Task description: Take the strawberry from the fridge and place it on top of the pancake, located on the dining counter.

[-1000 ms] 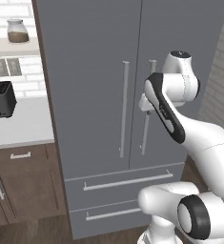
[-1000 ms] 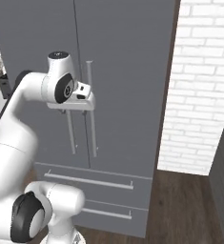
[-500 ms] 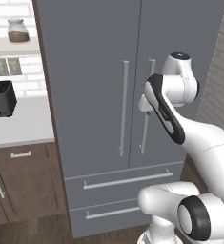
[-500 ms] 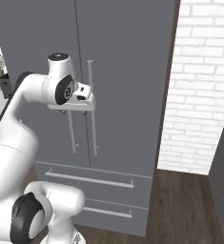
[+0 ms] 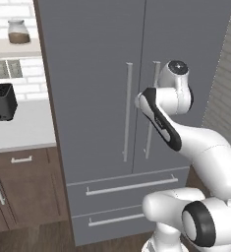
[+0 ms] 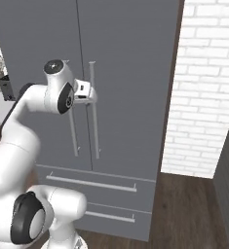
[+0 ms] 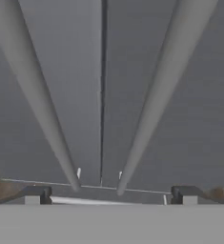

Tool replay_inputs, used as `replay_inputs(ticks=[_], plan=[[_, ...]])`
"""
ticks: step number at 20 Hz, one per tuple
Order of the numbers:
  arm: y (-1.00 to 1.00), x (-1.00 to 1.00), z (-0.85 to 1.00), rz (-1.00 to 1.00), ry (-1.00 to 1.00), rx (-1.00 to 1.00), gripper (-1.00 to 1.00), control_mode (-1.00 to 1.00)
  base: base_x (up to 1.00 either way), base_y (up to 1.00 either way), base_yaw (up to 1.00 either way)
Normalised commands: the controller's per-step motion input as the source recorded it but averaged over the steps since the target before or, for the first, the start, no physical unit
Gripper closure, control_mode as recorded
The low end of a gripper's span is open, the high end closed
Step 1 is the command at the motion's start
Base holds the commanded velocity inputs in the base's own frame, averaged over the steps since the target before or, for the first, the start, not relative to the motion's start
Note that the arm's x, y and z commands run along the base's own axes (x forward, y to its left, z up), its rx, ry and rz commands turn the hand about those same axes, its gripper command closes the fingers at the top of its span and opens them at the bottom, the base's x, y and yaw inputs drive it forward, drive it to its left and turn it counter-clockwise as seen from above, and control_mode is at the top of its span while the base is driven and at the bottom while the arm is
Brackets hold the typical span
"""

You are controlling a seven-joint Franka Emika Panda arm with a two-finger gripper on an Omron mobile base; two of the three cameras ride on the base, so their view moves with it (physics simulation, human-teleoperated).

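The fridge (image 5: 97,74) is a tall grey french-door unit with both doors shut, so the strawberry is hidden. My gripper (image 6: 90,91) hovers right in front of the two long silver bar handles (image 6: 92,112) at mid height. In the hand view my gripper (image 7: 111,196) is open; its dark fingertips (image 7: 37,194) stand wide apart. The left handle (image 7: 37,105) and right handle (image 7: 156,105) run up on either side of the door seam. Nothing lies between the fingers. The pancake and the dining counter are out of view.
Two lower drawers (image 5: 129,189) sit below the doors. Left of the fridge, a pale worktop (image 5: 18,130) with a black toaster (image 5: 0,101) tops dark brown cabinets (image 5: 23,187). A jar (image 5: 17,30) stands on a shelf. A white brick wall (image 6: 208,97) flanks the right.
The hand has eased slightly closer to the door handles. The jaws stay wide and the fridge doors stay shut.
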Motion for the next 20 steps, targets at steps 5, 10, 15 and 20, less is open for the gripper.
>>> replay_inputs(ticks=[5, 10, 15, 20], plan=[[-0.27, 0.41, 0.05, 0.01, -0.28, 0.01, -1.0, -1.0, 0.0, 0.0, 0.0], [-0.03, 0.31, 0.01, -0.06, -0.01, 0.03, -1.0, -1.0, 0.0, 0.0, 0.0], [-0.18, 0.31, 0.0, -0.01, 0.03, 0.0, -1.0, -1.0, 0.0, 0.0, 0.0], [-0.05, 0.35, 0.0, -0.01, 0.01, 0.0, -1.0, -1.0, 0.0, 0.0, 0.0]])
